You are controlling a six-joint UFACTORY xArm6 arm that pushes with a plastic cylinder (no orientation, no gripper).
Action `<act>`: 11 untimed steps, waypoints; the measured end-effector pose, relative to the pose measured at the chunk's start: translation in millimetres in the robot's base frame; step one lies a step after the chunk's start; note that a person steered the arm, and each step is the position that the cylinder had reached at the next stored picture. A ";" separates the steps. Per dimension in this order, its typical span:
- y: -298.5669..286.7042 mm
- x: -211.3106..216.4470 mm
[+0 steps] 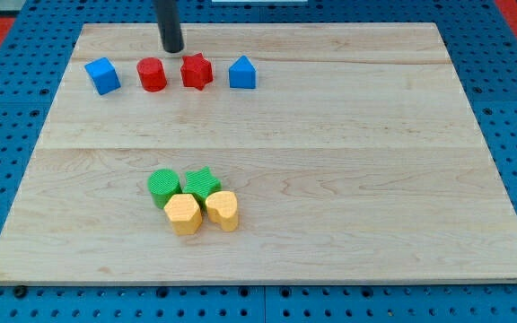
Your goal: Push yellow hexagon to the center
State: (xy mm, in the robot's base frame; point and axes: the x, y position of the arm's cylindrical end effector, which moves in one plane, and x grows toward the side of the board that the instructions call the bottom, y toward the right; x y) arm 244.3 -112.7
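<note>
Resting near the board's far edge, my tip (pixel 172 48) sits just beyond the gap between the red cylinder (pixel 152 74) and red star (pixel 197 72), well apart from the yellow hexagon (pixel 183 213), which lies near-left of centre beside another yellow block (pixel 223 210). No readable writing shows anywhere.

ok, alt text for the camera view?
Wooden board with my tip near the top, between red cylinder and red star. Blue blocks flank those reds. Yellow hexagon sits lower left of centre, clustered with another yellow and two green blocks.
</note>
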 end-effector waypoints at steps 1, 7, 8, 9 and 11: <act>108.3 14.7; 106.1 365.7; 41.9 350.7; 4.2 319.9; 24.2 248.0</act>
State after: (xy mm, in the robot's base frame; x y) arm 492.3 -88.5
